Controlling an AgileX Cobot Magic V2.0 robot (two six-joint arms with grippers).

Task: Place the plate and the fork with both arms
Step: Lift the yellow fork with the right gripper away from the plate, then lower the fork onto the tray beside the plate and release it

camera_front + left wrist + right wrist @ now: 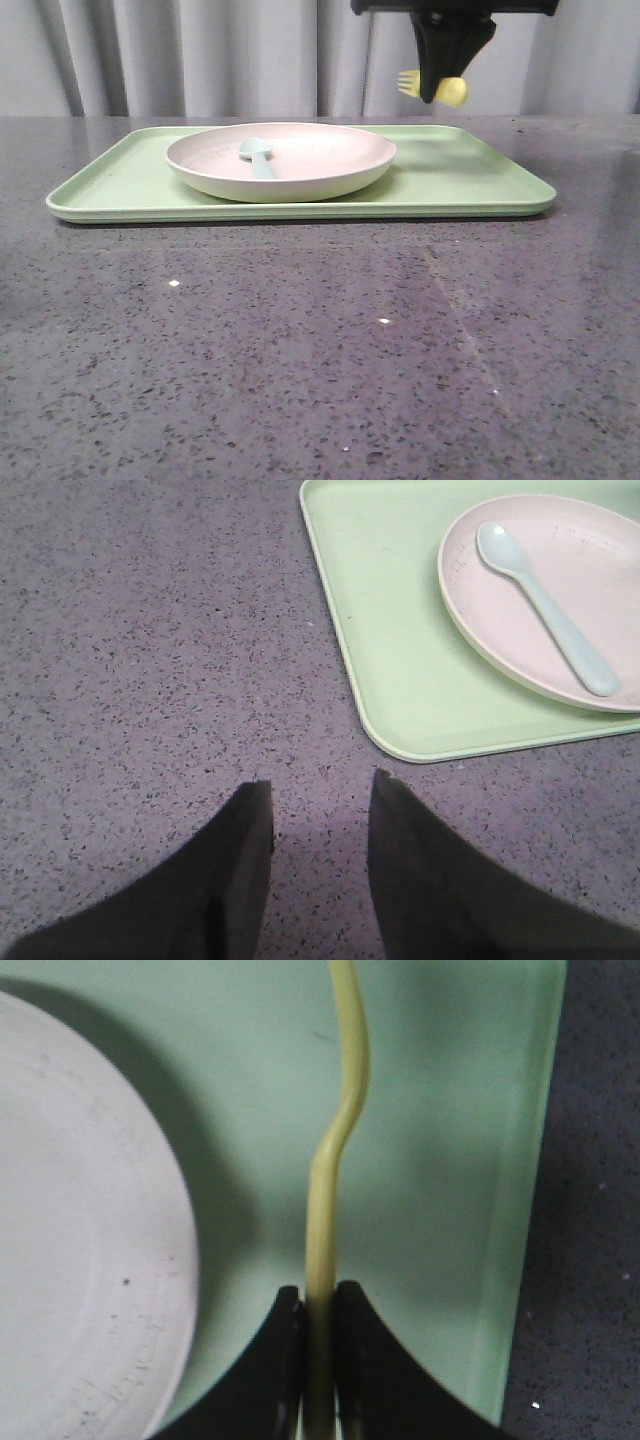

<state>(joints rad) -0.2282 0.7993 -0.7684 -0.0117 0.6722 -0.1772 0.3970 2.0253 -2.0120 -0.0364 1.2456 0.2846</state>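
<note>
Left gripper spread, empty; right gripper pinches fork edge-on over tray; may bounce off if dropped.

Worktop: dark grey speckled stone-like surface, faintly glossy, with small bright glints of light in the near part; it ran back to a pale curtain.
Lying directly on it: one light green rectangular tray, flat, with rounded corners and a low raised lip.
Tray position: set towards the far side, long edge facing the front camera, stretching across most of the width.
Near part of the worktop: bare speckled stone in front of the tray.
Left wrist view: one rounded tray corner sat flush on the speckled surface.
Right wrist view: a strip of the same grey surface showed just beside the tray's edge.
</note>
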